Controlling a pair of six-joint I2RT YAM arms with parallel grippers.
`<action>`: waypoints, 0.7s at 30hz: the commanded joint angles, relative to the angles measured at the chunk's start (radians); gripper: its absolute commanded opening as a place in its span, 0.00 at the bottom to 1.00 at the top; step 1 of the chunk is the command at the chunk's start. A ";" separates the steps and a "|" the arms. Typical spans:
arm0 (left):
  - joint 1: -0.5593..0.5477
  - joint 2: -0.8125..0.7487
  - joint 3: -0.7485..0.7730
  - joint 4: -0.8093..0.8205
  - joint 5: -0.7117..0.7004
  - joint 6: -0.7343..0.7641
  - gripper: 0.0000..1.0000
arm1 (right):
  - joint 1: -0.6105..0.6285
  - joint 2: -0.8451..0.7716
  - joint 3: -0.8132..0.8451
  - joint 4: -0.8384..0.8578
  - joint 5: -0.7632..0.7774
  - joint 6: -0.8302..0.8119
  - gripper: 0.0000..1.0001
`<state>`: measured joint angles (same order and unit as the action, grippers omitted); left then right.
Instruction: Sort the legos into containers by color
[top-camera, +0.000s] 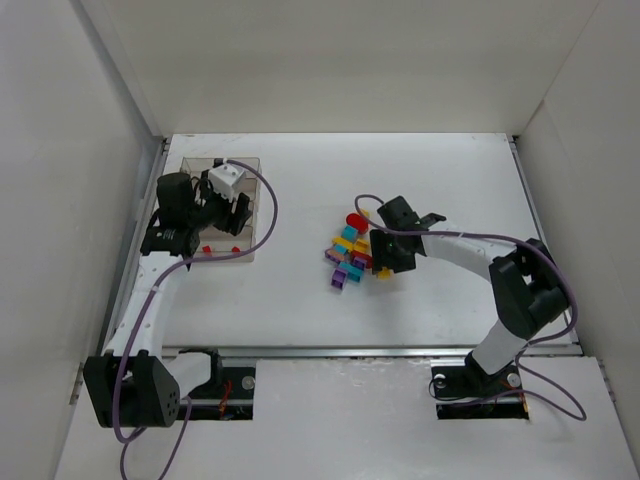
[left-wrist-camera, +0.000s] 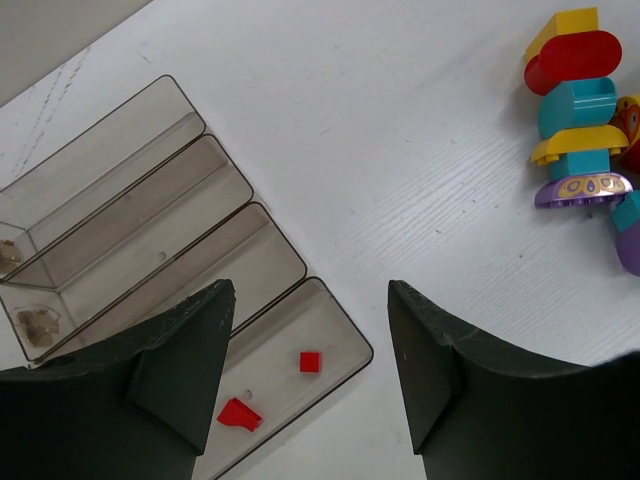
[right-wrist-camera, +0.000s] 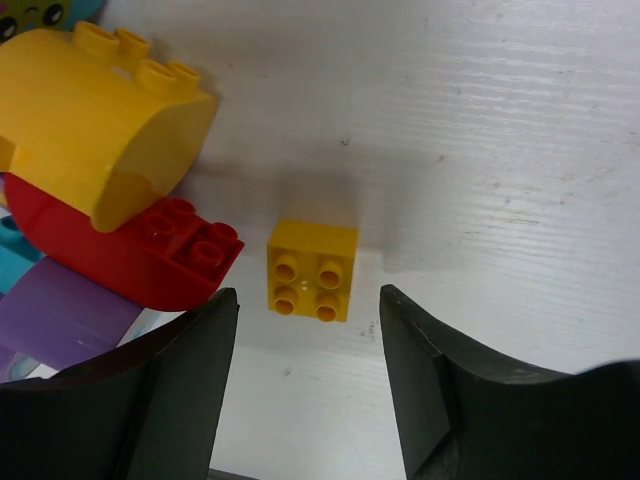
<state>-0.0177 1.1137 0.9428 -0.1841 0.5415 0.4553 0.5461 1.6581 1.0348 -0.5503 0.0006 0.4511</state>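
Observation:
The smoke-tinted organizer (top-camera: 252, 200) lies at the far left; in the left wrist view its four long compartments (left-wrist-camera: 150, 215) show. The compartment nearest the table's middle holds two small red pieces (left-wrist-camera: 310, 362); the others look free of bricks. My left gripper (top-camera: 232, 215) hovers open and empty over that end (left-wrist-camera: 310, 292). The lego pile (top-camera: 350, 255) of red, yellow, teal and purple bricks lies mid-table, also seen from the left wrist (left-wrist-camera: 580, 130). My right gripper (top-camera: 384, 262) is open, low at the pile's right edge, straddling a lone yellow 2x2 brick (right-wrist-camera: 312, 270) without touching it.
Beside the yellow brick lie a large curved yellow brick (right-wrist-camera: 100, 130), a curved red one (right-wrist-camera: 140, 250) and a purple one (right-wrist-camera: 60, 315). White enclosure walls (top-camera: 120, 150) stand left, right and back, the left one close to the organizer.

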 joint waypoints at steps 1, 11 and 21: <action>-0.002 -0.031 0.004 0.020 -0.003 0.000 0.60 | -0.002 -0.001 0.002 -0.008 0.080 0.026 0.64; -0.002 -0.031 0.013 0.020 -0.003 -0.009 0.60 | 0.018 0.081 0.042 0.010 0.084 -0.005 0.51; -0.002 -0.040 0.013 0.011 0.023 0.000 0.60 | 0.018 -0.081 0.114 -0.049 0.095 -0.113 0.00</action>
<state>-0.0177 1.1030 0.9428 -0.1844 0.5343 0.4549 0.5575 1.6955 1.0710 -0.5797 0.0731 0.4110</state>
